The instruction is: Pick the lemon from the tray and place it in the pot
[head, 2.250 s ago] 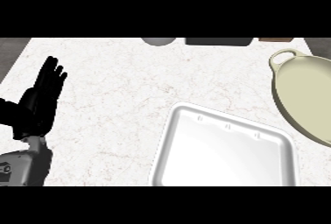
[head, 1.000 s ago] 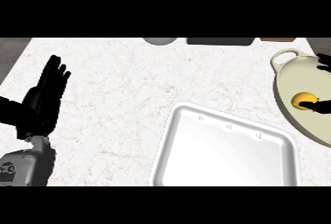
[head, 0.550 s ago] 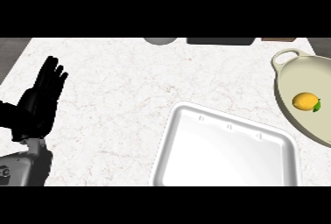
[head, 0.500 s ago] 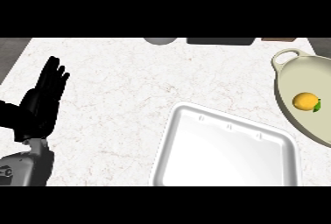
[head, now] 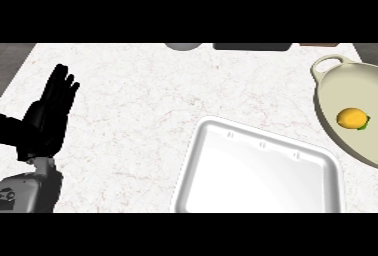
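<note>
The worktop (head: pixel 140 100) is white stone with thin reddish veins, and it fills most of the view. The white tray (head: pixel 258 172) is the next biggest thing. It sits far to the right of the left hand (head: pixel 48 120) and a bit lower, and its corners are round. It has three small marks near its top edge, but they are too small to read. The pot (head: pixel 328 75) is cream colored and oval, with a loop handle at its top end. It lies even farther to the right of the hand, past the tray, and the right edge of the view cuts it off. The left hand is black and sits near the left edge of the view, on a grey forearm (head: pixel 29 192) that comes up from the bottom. The hand is resting with its fingers straight and pointing up, and it holds nothing. The forearm has a small dark mark on it, but it cannot be read as words. The lemon (head: pixel 353 118) is yellow and round with a bit of green on its right side. It lies inside the pot, well apart from the hand, all the way across the worktop. Nothing touches it. At the top edge there is a grey round thing (head: pixel 183 46) and a dark flat thing (head: pixel 252 46), both up and to the right of the hand. The right hand does not show.
</note>
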Available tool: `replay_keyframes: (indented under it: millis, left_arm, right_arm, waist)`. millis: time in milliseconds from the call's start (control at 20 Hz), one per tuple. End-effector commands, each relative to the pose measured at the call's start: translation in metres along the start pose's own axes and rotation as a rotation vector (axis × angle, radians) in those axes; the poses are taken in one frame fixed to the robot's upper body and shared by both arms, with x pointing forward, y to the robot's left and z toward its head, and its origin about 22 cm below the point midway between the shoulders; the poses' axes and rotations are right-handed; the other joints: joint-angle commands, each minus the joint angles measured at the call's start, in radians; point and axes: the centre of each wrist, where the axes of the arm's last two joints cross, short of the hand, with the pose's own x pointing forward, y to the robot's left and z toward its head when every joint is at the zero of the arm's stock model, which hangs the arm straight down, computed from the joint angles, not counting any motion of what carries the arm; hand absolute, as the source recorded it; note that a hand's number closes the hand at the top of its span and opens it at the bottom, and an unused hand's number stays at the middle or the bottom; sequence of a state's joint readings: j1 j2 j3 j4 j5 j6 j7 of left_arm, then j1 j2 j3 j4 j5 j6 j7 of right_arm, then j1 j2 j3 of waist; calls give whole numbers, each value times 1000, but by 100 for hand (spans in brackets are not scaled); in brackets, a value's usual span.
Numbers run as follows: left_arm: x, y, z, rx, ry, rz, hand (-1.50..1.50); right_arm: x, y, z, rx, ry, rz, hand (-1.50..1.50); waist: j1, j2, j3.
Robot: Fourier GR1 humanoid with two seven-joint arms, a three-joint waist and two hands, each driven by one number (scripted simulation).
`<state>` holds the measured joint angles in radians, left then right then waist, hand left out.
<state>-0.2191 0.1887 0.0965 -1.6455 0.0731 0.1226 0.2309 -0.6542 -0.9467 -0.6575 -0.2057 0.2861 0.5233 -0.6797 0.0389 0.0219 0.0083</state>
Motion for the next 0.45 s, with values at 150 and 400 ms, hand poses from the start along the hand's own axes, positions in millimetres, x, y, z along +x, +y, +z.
replay_keyframes:
  millis: [150,400]
  left_arm:
    - [-1,3,-3,15,-10,-13,0]
    - [3,0,-4,-2,-6,13,0]
  right_arm:
    - [-2,-22,23,73,-83,-60,-150]
    - [3,-31,28,100,-67,-54,-150]
  waist:
    - [-7,2,3]
    - [-3,-2,3]
